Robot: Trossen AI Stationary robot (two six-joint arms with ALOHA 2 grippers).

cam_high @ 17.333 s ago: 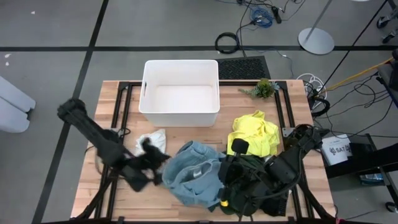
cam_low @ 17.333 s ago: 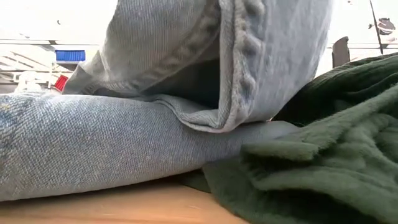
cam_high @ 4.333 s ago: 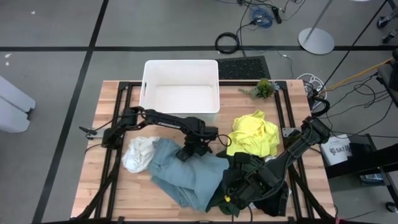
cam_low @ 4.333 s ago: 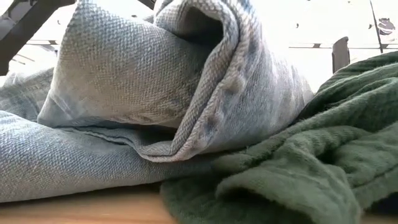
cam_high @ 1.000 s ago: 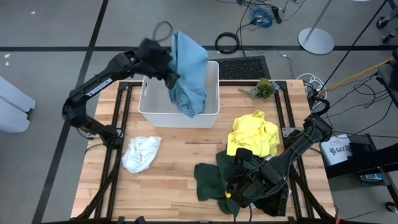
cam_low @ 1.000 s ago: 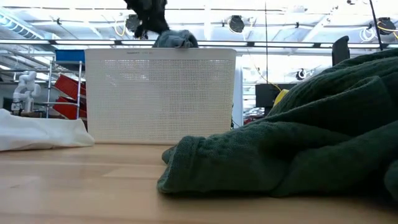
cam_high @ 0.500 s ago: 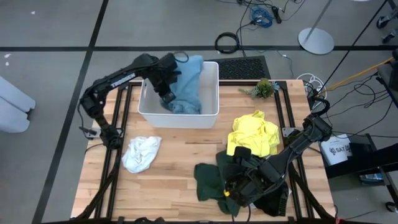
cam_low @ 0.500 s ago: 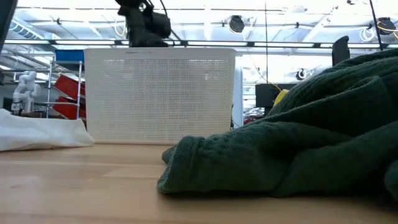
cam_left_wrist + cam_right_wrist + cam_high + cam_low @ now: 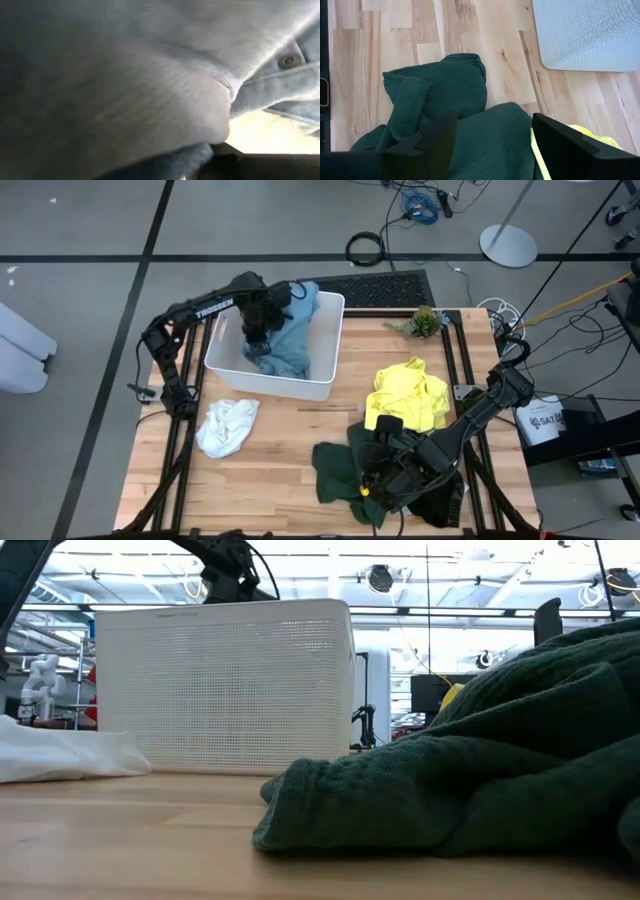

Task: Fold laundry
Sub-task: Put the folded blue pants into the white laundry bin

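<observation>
The light blue garment (image 9: 290, 345) lies bunched inside the white tub (image 9: 275, 388) at the table's far left. One part of it hangs over the tub's far rim. My left gripper (image 9: 256, 330) reaches down into the tub, shut on this garment, which fills the left wrist view (image 9: 150, 75). A dark green cloth (image 9: 340, 465) lies in a heap at the near right. My right gripper (image 9: 492, 150) hovers part open well above it. A yellow garment (image 9: 408, 395) lies to the right of the tub, and a white cloth (image 9: 228, 427) lies in front of it. My left gripper comes at the light blue garment from above, pointing down into the tub. The gripper body and the cloth hide the place of contact, so the part held cannot be told. The garment rests slack in the tub, with a flap over the far rim (image 9: 305, 292).
A small green plant (image 9: 425, 320) stands at the table's far right. Bare wood (image 9: 290, 470) lies between the white cloth and the green heap. In the low view the tub's near wall (image 9: 225, 690) stands behind the green cloth (image 9: 480, 780).
My left gripper has come down into the tub and tipped to point straight down, still shut on the light blue garment. The garment hung above the tub and now lies bunched inside it. The tub has slid toward the table's left edge and turned a little.
</observation>
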